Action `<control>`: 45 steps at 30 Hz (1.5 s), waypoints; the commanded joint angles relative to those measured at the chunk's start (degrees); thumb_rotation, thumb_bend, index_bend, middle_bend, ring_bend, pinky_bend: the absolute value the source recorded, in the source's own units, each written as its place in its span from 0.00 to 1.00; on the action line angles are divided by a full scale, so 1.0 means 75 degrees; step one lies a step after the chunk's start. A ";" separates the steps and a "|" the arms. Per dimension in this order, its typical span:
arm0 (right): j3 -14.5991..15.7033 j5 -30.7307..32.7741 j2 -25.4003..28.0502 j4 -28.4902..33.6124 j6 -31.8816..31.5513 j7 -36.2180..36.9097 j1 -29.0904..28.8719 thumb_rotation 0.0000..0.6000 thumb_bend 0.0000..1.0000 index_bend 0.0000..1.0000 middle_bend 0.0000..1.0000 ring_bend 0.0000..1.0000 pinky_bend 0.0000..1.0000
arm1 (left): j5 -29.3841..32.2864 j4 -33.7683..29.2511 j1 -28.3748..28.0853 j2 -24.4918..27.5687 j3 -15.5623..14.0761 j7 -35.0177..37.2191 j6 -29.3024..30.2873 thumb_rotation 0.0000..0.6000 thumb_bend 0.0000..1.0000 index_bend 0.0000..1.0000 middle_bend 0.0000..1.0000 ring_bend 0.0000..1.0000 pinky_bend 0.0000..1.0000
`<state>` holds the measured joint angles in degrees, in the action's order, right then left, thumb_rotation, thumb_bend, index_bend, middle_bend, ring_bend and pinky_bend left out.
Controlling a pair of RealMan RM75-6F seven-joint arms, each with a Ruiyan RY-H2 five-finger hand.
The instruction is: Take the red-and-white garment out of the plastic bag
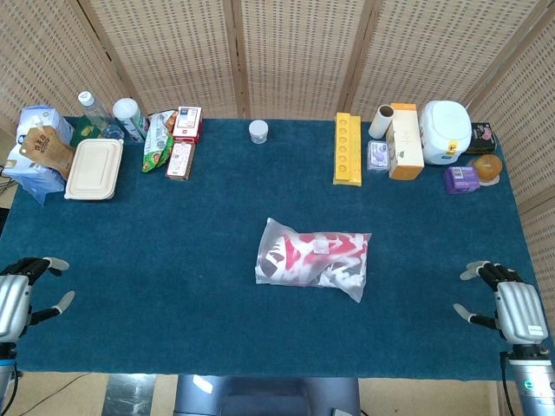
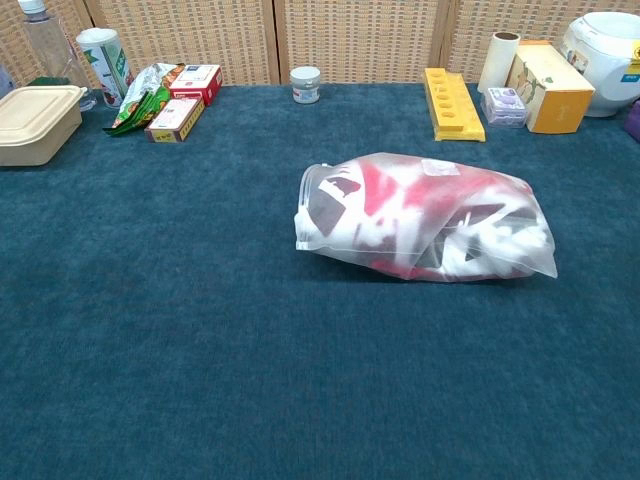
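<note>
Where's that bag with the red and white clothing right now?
The plastic bag lies alone mid-table in the head view, garment inside, well in front of the yellow tray.

Plastic bag (image 2: 425,218) translucent, glossy, crinkled; garment (image 2: 400,205) soft cloth; table cover (image 2: 200,330) matt napped fabric.

red-and-white garment (image 1: 323,251) lies inside sealed plastic bag (image 1: 279,276).

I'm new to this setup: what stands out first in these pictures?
A clear plastic bag stuffed with a red-and-white garment lies alone mid-table on the blue cloth. Clutter lines the far edge, notably a yellow tray. The left hand and right hand wait open at the near corners.
</note>
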<state>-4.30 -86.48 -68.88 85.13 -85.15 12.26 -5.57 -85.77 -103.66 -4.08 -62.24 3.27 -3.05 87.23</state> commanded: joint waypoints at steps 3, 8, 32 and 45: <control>0.0008 0.0018 0.0020 -0.0012 0.0116 0.0056 -0.0043 1.00 0.17 0.42 0.36 0.33 0.33 | 0.0161 -0.0035 -0.0075 0.0035 -0.0015 -0.0044 -0.0243 1.00 0.20 0.40 0.48 0.35 0.39; 0.0020 -0.0084 0.0072 -0.0014 0.0119 0.0154 -0.0079 1.00 0.17 0.40 0.36 0.33 0.33 | 0.0027 -0.0128 -0.0078 0.0135 0.0048 -0.0113 -0.0083 1.00 0.20 0.40 0.48 0.35 0.39; -0.0825 0.0108 -0.0003 0.1566 0.4397 -0.0035 -0.3689 1.00 0.12 0.02 0.16 0.19 0.21 | 0.0291 -0.0413 -0.0934 0.1385 0.0600 -0.0018 -0.0983 1.00 0.20 0.40 0.48 0.35 0.39; -0.1166 0.2697 -0.1026 0.0992 0.6009 -0.2469 -0.5172 1.00 0.12 0.00 0.11 0.14 0.18 | 0.0441 -0.0007 -0.1107 0.1413 0.0582 0.0370 -0.1239 1.00 0.20 0.40 0.47 0.34 0.39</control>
<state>-12.99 -69.58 -75.33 93.39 -42.89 -3.29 -41.97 -82.56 -103.90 -12.31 -51.55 7.69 -0.48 78.05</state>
